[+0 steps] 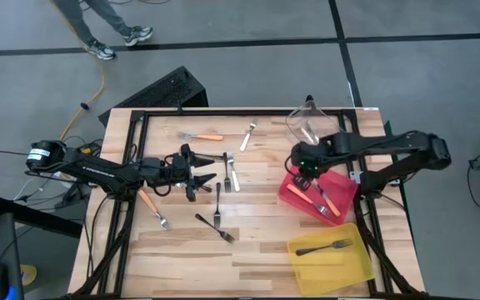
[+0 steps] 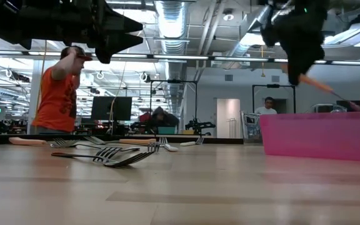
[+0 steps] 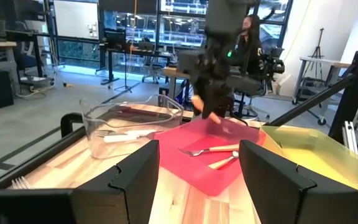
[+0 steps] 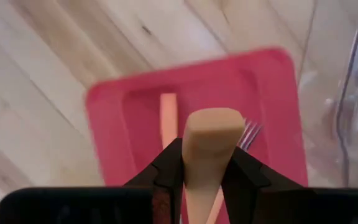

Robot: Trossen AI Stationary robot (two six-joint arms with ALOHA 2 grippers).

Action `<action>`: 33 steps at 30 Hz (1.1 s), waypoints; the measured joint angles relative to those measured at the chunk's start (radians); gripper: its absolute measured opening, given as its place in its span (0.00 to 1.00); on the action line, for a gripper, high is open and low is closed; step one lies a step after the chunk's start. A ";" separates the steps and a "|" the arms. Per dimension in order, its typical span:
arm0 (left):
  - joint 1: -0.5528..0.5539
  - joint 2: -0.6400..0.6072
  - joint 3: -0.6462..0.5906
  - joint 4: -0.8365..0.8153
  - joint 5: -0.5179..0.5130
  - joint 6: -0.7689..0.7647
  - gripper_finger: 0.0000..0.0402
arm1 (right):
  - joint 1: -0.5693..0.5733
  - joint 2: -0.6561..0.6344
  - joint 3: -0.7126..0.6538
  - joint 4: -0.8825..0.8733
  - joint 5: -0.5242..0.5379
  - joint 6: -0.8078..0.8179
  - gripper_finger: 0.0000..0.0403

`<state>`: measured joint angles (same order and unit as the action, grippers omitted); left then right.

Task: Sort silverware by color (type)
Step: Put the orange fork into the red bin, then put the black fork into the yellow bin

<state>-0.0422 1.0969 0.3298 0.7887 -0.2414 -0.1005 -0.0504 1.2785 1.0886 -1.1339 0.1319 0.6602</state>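
Observation:
My right gripper (image 1: 307, 172) hangs over the red bin (image 1: 344, 187), shut on an orange-handled fork (image 4: 211, 134). Two orange-handled forks (image 3: 211, 149) lie in that bin. A black fork (image 1: 325, 247) lies in the yellow bin (image 1: 352, 267), and a pale fork (image 3: 126, 135) in the clear bin (image 1: 294, 123). Loose silverware lies flat on the table: orange-handled forks (image 1: 202, 136) (image 1: 152, 207), pale ones (image 1: 231, 172) (image 1: 247, 136), black ones (image 1: 217, 204) (image 1: 215, 227). My left gripper (image 1: 202, 175) is open and level above the table's middle left, touching nothing. My right gripper pinches the fork's orange handle (image 4: 211, 134) between its two fingers, the blunt end showing between them. The fingers point steeply down from above. The fork is lifted clear over the red bin and slants out of the gripper (image 2: 320, 84).
The three bins stand close together at the table's right side. A black frame (image 1: 132, 125) runs around the table's edges. The near middle of the tabletop (image 1: 248, 258) is bare wood. People show in the room beyond the table (image 2: 58, 87).

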 joint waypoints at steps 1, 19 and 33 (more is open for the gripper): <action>0.000 0.000 0.000 0.000 0.000 0.000 0.51 | -0.004 -0.008 -0.034 0.029 -0.009 0.008 0.25; 0.000 0.000 0.000 0.008 -0.008 -0.007 0.51 | -0.036 -0.088 -0.342 0.344 -0.125 0.040 0.25; 0.000 0.000 0.000 0.010 -0.011 -0.009 0.51 | -0.040 -0.088 -0.342 0.362 -0.075 -0.003 0.68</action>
<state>-0.0423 1.0969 0.3298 0.7983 -0.2529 -0.1093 -0.0903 1.1900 0.7467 -0.7722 0.0573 0.6572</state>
